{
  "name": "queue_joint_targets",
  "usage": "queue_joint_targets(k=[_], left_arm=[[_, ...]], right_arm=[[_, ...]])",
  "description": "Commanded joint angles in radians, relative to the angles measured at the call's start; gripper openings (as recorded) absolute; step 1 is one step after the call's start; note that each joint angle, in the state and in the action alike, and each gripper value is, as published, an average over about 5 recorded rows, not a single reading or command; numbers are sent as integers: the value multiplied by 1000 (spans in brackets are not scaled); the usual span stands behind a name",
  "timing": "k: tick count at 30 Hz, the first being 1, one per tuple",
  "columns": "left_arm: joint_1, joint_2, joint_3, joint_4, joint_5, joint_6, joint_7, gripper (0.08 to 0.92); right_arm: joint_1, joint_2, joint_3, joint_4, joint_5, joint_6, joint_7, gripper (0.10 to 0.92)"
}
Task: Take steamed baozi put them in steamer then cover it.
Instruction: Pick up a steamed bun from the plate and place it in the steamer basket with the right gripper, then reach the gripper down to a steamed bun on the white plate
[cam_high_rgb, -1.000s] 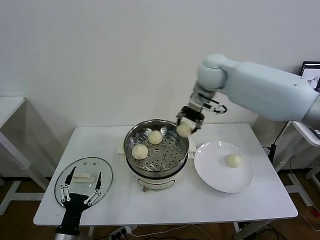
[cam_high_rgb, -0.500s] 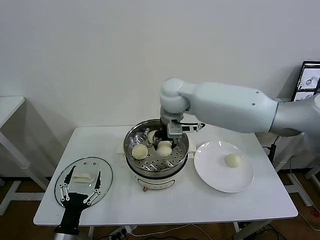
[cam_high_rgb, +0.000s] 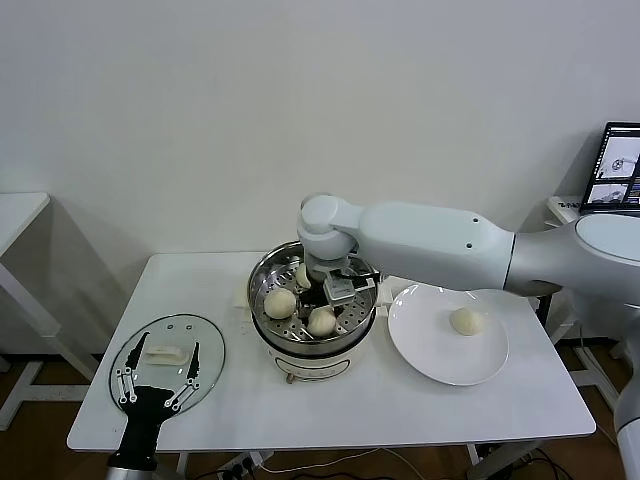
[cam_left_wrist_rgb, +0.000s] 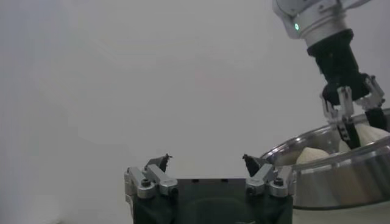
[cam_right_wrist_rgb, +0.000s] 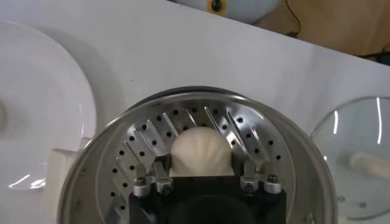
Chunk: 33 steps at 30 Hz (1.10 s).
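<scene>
Three cream-white round baozi (cam_high_rgb: 280, 303) are seen in the shiny steel steamer (cam_high_rgb: 268, 275), one between the right gripper's open fingers; one remains on the white plate (cam_high_rgb: 425, 355), glass cover (cam_high_rgb: 205, 345) unplaced, left gripper (cam_high_rgb: 160, 385) spread empty.

right gripper (cam_high_rgb: 330, 305): now reaching lower, down inside the steamer (cam_high_rgb: 262, 275);
third baozi (cam_high_rgb: 322, 320): now sitting on the tray, near the front
</scene>
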Motion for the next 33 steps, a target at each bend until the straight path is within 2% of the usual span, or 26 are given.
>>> queue_joint_targets(k=[1, 4, 11, 15, 18, 22, 25, 28, 33], left_arm=[[1, 1, 0, 0, -1, -2, -2, 823], [1, 1, -2, 0, -1, -3, -2, 823], [0, 1, -2, 3, -1, -2, -3, 823], [-1, 0, -1, 5, -1, 0, -2, 823], [-3, 1, -2, 5, -1, 2, -3, 823], [-5, 3, 1, 6, 0, 5, -3, 823], [-6, 4, 5, 6, 0, 6, -2, 823], [-10, 6, 8, 5, 1, 9, -2, 823], [-13, 7, 9, 4, 1, 14, -2, 823]], right_arm=[[-46, 14, 14, -19, -56, 36, 4, 670], [-49, 13, 18, -23, -67, 37, 8, 691], [-35, -22, 56, -10, -38, 24, 6, 815], [1, -90, 132, -4, 84, -45, -39, 821], [48, -172, 186, -35, 245, -200, -105, 823], [107, -294, 207, -140, 465, -512, -158, 823], [124, -364, 213, -263, 550, -690, -184, 823], [105, -411, 219, -401, 547, -749, -208, 823], [8, -481, 197, -557, 494, -757, -201, 823]])
